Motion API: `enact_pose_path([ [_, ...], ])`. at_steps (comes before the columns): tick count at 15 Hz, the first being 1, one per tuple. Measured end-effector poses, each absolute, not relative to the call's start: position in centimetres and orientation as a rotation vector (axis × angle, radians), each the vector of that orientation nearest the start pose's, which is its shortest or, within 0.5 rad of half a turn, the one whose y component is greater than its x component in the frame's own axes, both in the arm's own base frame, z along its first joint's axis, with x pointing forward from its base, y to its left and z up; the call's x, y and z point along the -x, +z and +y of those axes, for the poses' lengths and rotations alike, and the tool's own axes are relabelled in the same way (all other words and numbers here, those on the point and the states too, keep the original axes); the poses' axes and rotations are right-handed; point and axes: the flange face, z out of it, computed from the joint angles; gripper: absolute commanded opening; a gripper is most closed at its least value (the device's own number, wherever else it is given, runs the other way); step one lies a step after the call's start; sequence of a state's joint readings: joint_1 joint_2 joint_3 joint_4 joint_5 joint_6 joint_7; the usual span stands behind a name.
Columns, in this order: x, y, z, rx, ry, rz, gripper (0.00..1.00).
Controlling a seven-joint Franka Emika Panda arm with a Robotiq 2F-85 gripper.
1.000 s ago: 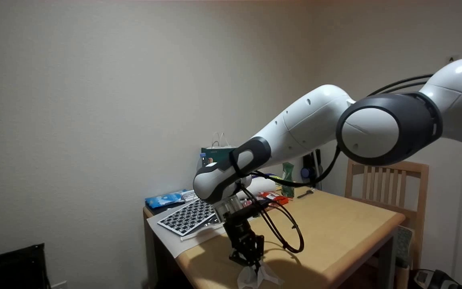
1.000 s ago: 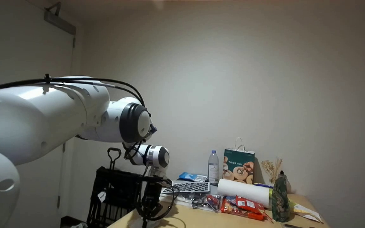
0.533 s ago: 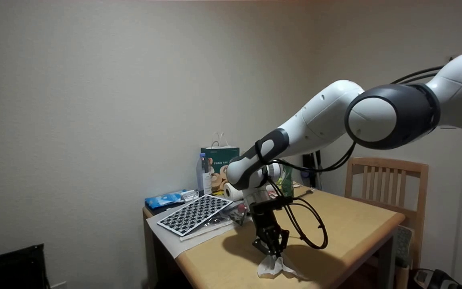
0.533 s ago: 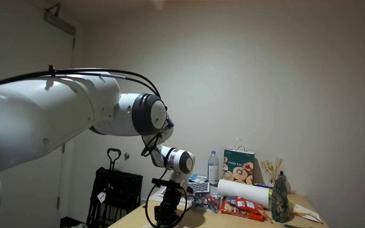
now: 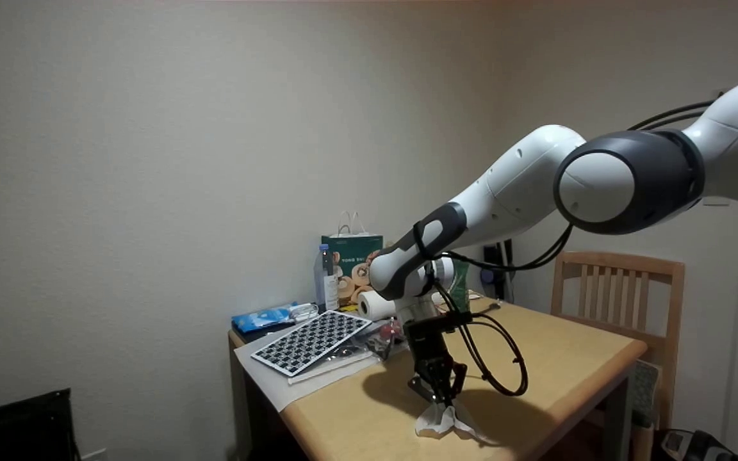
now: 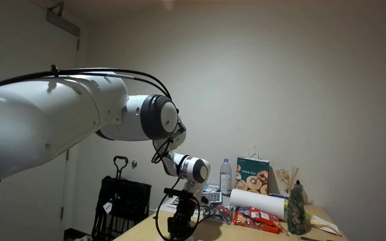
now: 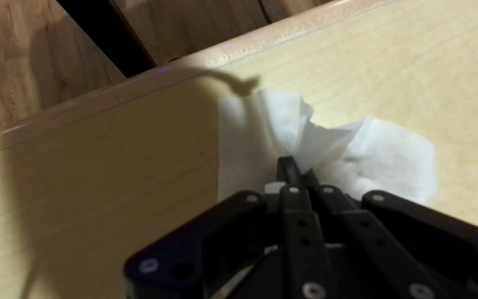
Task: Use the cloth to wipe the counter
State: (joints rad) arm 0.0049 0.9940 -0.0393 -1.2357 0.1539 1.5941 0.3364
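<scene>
A white, thin, crumpled cloth (image 5: 436, 419) lies spread on the light wood table (image 5: 555, 358). It also shows in the wrist view (image 7: 392, 158), fanned out around the fingertips. My gripper (image 5: 446, 400) points down at the table and is shut on the cloth's bunched middle, as the wrist view (image 7: 300, 171) shows. The cloth's outer parts appear to rest on the tabletop. In an exterior view, the gripper (image 6: 179, 231) is near the bottom edge and most of the cloth is cut off.
At the back are a checkered board (image 5: 311, 342), a water bottle (image 6: 226, 177), a green paper bag (image 6: 252, 175), a white paper roll (image 6: 258, 203), red packets (image 6: 256, 219) and a green pouch (image 6: 296, 211). A wooden chair (image 5: 619, 291) stands beside the table. The table edge (image 7: 222, 54) runs near the cloth.
My gripper has moved right in both exterior views, dragging the cloth along the table. Most of the motion came in the first half second; the last shift is small. The grip stays shut.
</scene>
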Motion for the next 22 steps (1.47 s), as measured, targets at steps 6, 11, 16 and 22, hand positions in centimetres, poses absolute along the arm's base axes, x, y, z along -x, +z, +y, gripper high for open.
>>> enact_pose_path([
  [6,-67.3,13.6,-9.4,2.872,0.869,1.021,0.01],
  [11,-66.0,13.4,-13.4,2.764,0.882,1.162,0.01],
  [16,-66.1,13.5,-14.0,2.761,0.875,1.216,0.00],
  [22,-62.1,12.1,-19.4,2.601,1.137,1.383,0.00],
])
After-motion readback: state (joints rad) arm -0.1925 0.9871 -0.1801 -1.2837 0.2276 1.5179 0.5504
